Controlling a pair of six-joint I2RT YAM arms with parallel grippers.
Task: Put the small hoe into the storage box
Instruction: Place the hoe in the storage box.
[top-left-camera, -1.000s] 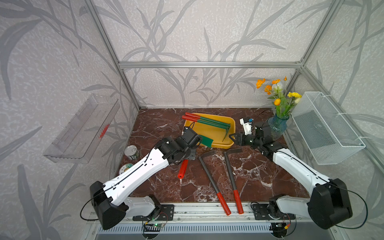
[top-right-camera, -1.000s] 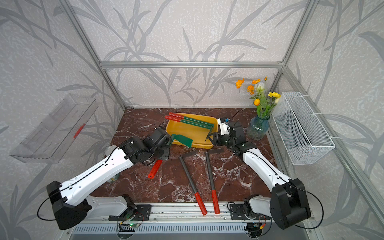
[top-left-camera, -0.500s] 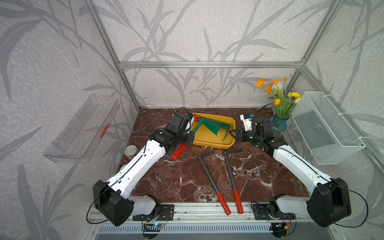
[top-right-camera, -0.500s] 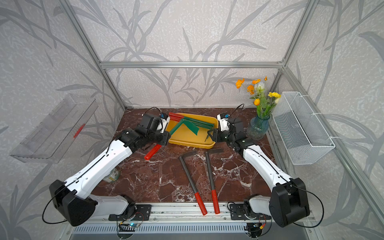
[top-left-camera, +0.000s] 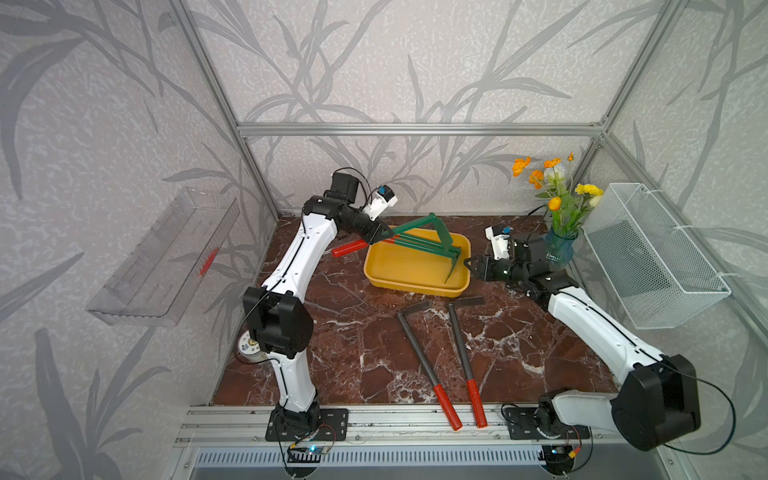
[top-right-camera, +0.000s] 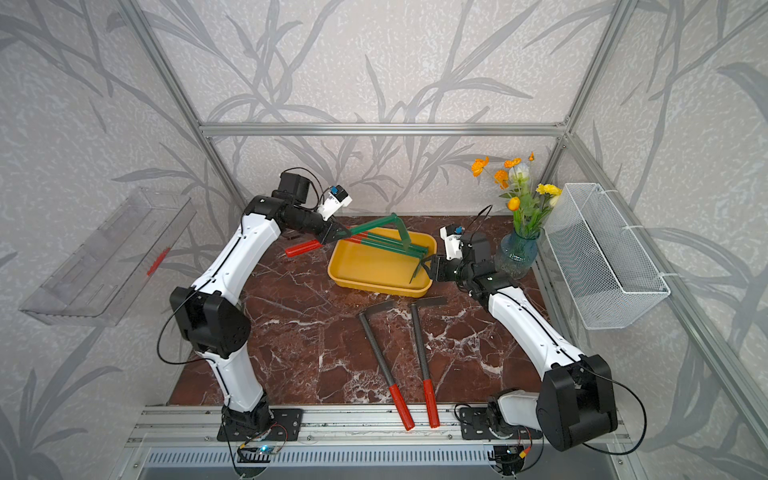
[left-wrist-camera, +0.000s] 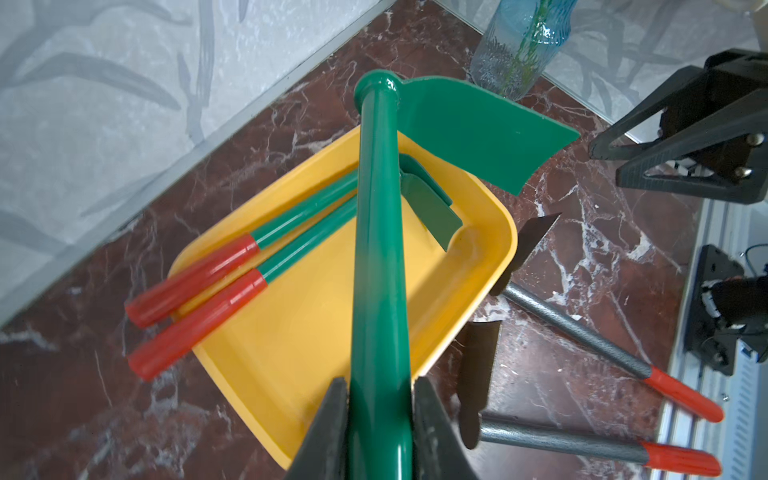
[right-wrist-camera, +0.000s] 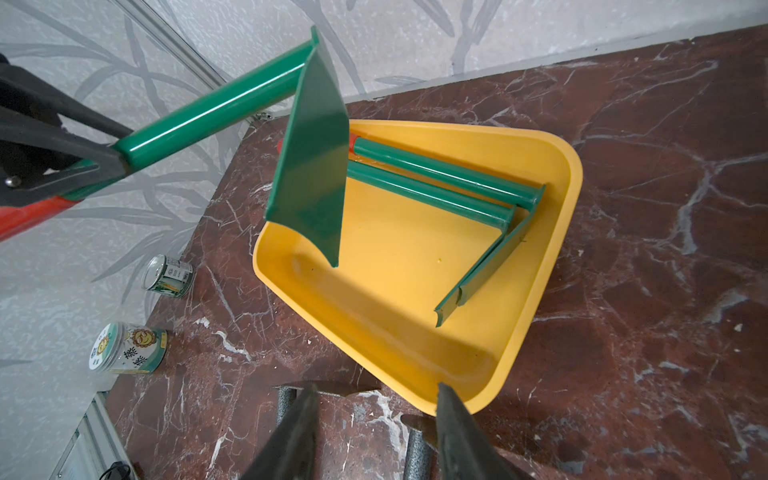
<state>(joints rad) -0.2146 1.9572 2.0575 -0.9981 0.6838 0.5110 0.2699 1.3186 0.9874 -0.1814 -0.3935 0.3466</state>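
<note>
Left claw (left-wrist-camera: 380, 388) pinching small green metal hoe (top-left-camera: 411, 224) by shaft beside red grip, holding it above shallow yellow plastic storage box (top-left-camera: 415, 286). Seemingly stiff, glossy, head-heavy. Right claw (top-left-camera: 468, 263) hovering spread, empty.

We see a pair of grey-shafted hoes (top-left-camera: 424, 365) with red grips lying side by side on the marble counter (top-left-camera: 353, 332) toward five o'clock. A blue glass vase (top-left-camera: 559, 249) of flowers (top-left-camera: 552, 183) stands at two. A wire-mesh basket (top-left-camera: 652, 257) hangs at three, a clear plastic tray (top-left-camera: 166, 257) at nine. A labelled jar (right-wrist-camera: 129, 349) and a small can (right-wrist-camera: 170, 276) sit at eight.
</note>
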